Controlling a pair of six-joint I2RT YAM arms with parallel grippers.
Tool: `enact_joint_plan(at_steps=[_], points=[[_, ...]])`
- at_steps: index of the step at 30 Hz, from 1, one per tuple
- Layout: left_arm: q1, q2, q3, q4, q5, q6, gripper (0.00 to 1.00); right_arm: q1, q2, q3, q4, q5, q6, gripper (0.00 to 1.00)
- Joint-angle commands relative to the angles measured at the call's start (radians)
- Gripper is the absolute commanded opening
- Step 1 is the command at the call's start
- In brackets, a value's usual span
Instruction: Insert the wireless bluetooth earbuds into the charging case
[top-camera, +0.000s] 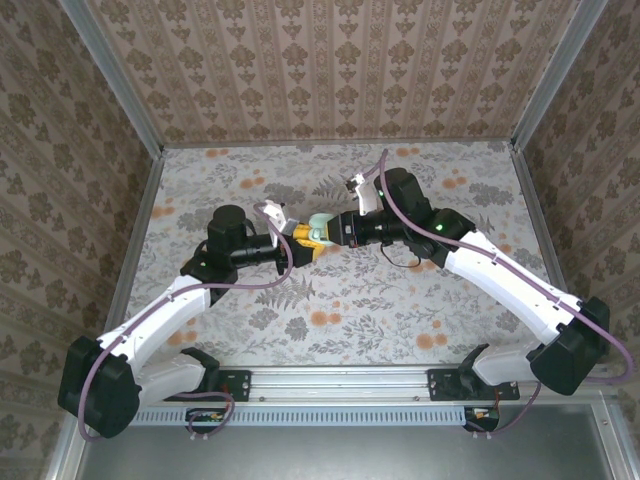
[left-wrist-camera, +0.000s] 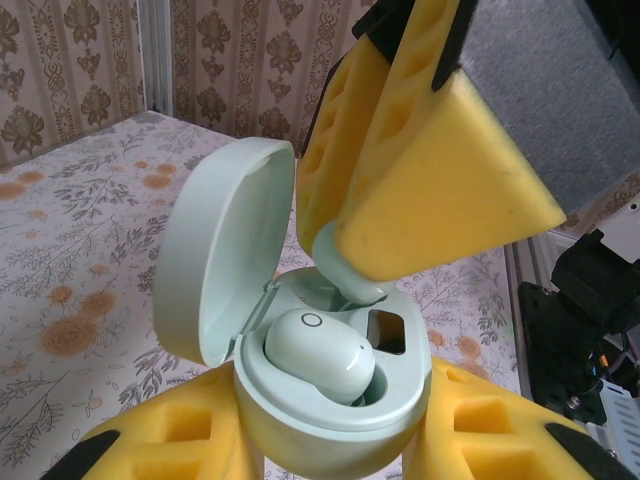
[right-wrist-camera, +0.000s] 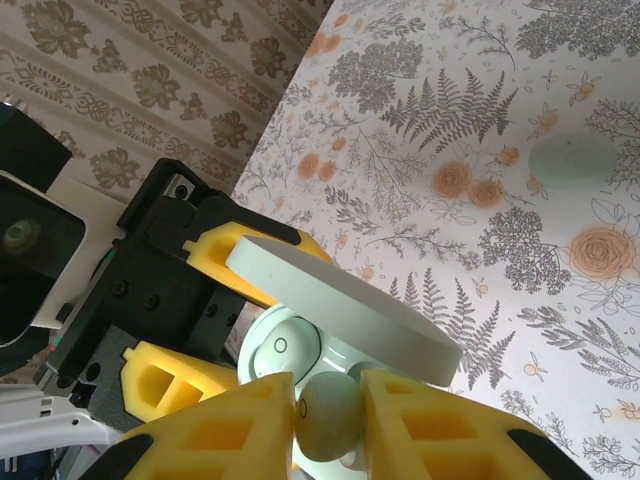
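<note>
My left gripper (left-wrist-camera: 332, 440) is shut on the mint-green charging case (left-wrist-camera: 330, 405), which it holds off the table with the lid (left-wrist-camera: 215, 260) swung open. One earbud (left-wrist-camera: 318, 352) lies seated in its slot, and the slot beside it (left-wrist-camera: 386, 330) is empty. My right gripper (right-wrist-camera: 328, 420) is part open around a second earbud (right-wrist-camera: 325, 415) just over the case's rim, under the lid (right-wrist-camera: 340, 310). From the left wrist, that earbud (left-wrist-camera: 350, 275) pokes out below the right arm's yellow fingers (left-wrist-camera: 440, 180). Both grippers meet at mid-table around the case (top-camera: 319, 232).
The flowered table (top-camera: 400, 300) beyond the case is bare. Patterned walls with metal posts (top-camera: 135, 120) close in the table on three sides. A rail (top-camera: 340, 385) runs along the near edge.
</note>
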Motion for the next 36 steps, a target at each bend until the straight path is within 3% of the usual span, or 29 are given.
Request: enact_joint_plan(at_steps=[1, 12, 18, 30, 36], points=[[-0.007, -0.008, 0.038, 0.034, 0.021, -0.014, 0.23, -0.004, 0.011, -0.009, -0.008, -0.009, -0.015, 0.25], [-0.007, -0.007, 0.044, 0.032, 0.022, -0.009, 0.23, -0.004, -0.012, 0.000, -0.022, 0.020, -0.013, 0.41], [-0.009, -0.006, 0.043, 0.032, 0.023, -0.009, 0.23, -0.004, -0.035, 0.019, -0.031, 0.048, -0.014, 0.45], [-0.012, -0.007, 0.053, 0.037, 0.029, -0.017, 0.23, -0.022, -0.162, 0.028, -0.043, 0.089, 0.012, 0.42], [-0.023, 0.001, 0.058, 0.062, 0.034, -0.034, 0.23, -0.104, -0.189, 0.048, -0.100, 0.067, 0.020, 0.37]])
